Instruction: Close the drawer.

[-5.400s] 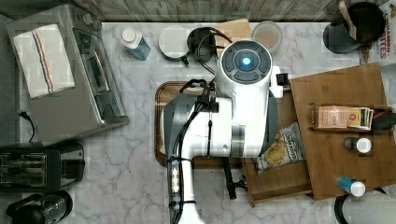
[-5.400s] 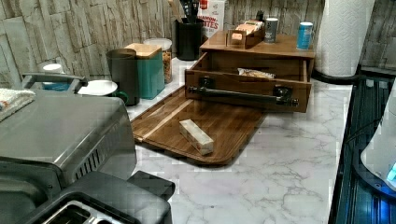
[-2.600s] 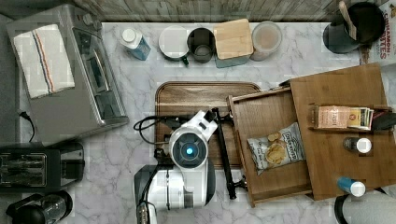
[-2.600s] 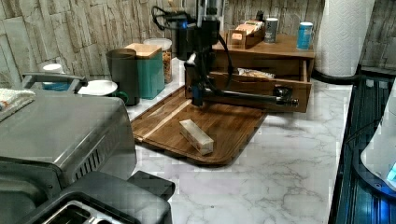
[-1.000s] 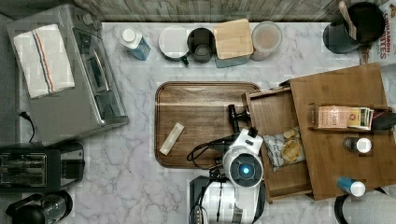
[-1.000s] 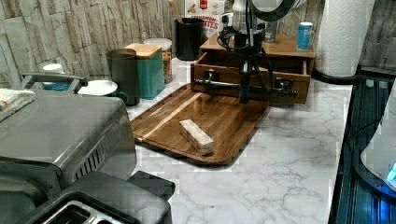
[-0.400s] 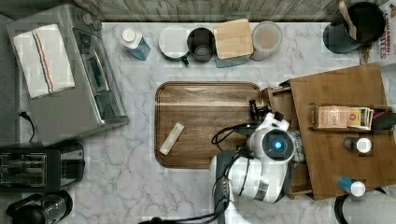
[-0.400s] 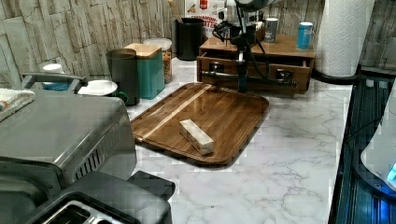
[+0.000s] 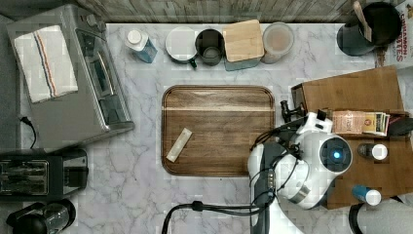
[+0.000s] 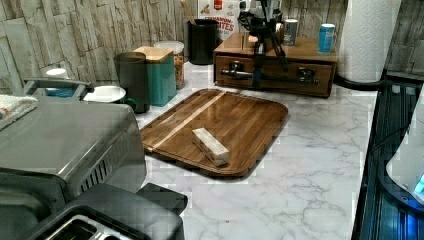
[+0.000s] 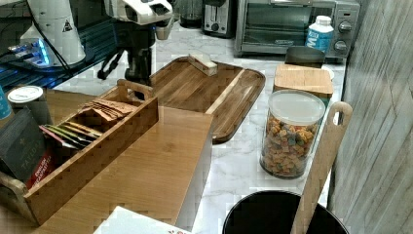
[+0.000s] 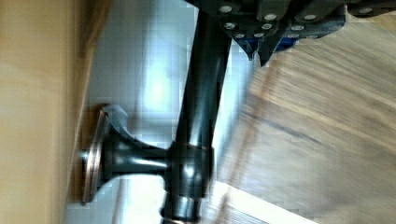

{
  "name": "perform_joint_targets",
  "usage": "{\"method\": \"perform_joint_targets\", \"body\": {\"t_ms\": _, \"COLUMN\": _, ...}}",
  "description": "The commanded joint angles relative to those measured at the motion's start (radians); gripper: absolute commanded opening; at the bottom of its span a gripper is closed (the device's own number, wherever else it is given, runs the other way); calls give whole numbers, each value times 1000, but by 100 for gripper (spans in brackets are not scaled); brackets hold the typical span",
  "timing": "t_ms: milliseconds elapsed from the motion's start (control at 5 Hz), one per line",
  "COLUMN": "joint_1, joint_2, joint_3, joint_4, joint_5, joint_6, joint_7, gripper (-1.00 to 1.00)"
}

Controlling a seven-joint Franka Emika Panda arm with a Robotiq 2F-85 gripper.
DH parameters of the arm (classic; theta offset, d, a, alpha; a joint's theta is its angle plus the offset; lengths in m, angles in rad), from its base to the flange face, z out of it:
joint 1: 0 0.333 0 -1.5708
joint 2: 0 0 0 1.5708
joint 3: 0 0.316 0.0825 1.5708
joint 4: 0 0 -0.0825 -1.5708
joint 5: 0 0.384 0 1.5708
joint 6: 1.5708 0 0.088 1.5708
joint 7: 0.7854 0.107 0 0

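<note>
The drawer point(image 10: 320, 76) sits pushed into the wooden cabinet point(image 9: 350, 90), its front flush with the cabinet face in the left view. A dark bar handle point(image 10: 285, 77) runs across that front. My gripper point(image 10: 258, 74) hangs straight down against the handle's middle, fingers shut and empty. In the wrist view the handle bar point(image 12: 201, 107) and its post stand off the tan drawer front point(image 12: 37, 116), and my gripper point(image 12: 264, 52) rests just beside the bar. In the right view my gripper point(image 11: 139, 75) stands at the cabinet's far edge. In the top view my arm point(image 9: 311, 165) covers the cabinet's left side.
A dark serving tray point(image 9: 219, 97) with a small wooden block point(image 9: 178, 145) lies on the marble counter in front of the cabinet. A tea box point(image 9: 360, 122) and bottles stand on the cabinet top. Canisters, a mug and a toaster oven point(image 9: 97, 78) line the counter.
The drawer has slid from wide open into the cabinet. My arm travelled with it toward the top view's right, gripper against the handle.
</note>
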Motion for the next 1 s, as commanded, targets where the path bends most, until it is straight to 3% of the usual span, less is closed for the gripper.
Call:
{"method": "perform_joint_targets", "body": {"t_ms": 200, "joint_1": -48, "joint_2": -40, "joint_3": -116, "joint_4": 217, "joint_5": -235, "joint_6": 9, "joint_7": 213, "gripper": -100}}
{"method": "perform_joint_targets", "body": {"t_ms": 1000, "joint_1": -41, "joint_2": -39, "joint_3": -123, "joint_4": 217, "joint_5": -234, "joint_6": 9, "joint_7": 212, "gripper": -100}}
